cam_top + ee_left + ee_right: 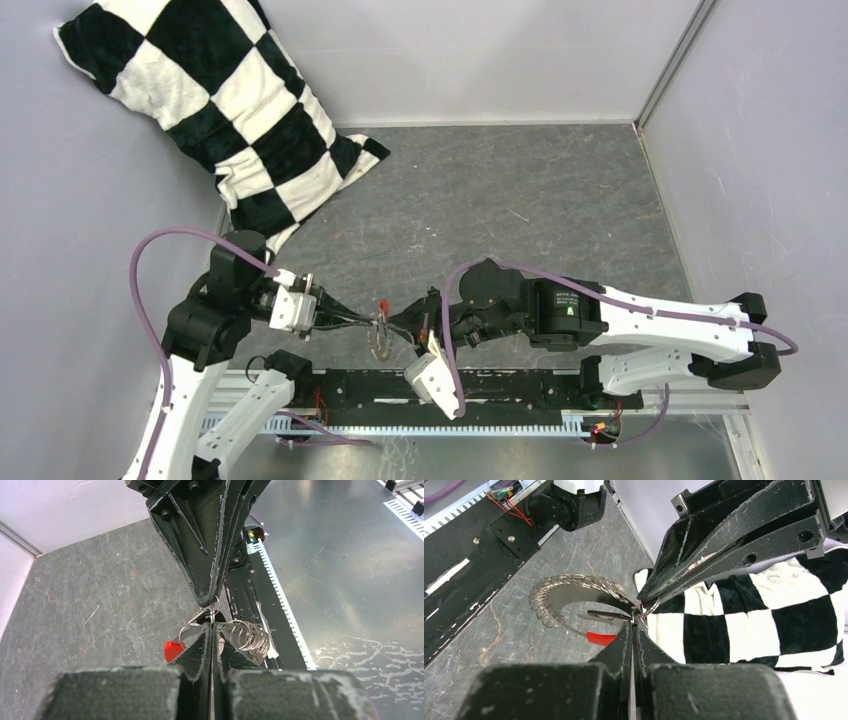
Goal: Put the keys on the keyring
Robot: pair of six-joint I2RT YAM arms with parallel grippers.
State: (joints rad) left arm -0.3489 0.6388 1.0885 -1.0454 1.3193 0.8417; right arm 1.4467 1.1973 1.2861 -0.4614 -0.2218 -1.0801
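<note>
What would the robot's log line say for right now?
left gripper: shut on keyring | right gripper: shut on keyring | tips: meeting | red tag: on keyring

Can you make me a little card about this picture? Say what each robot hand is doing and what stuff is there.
left gripper: shut, pinching the keyring
right gripper: shut, pinching the same keyring, tip to tip with the left one
red tag: hangs on the keyring
small silver rings: many, strung in a row along the keyring
pillow: black and white checks, far left corner
table: grey and scratched
</note>
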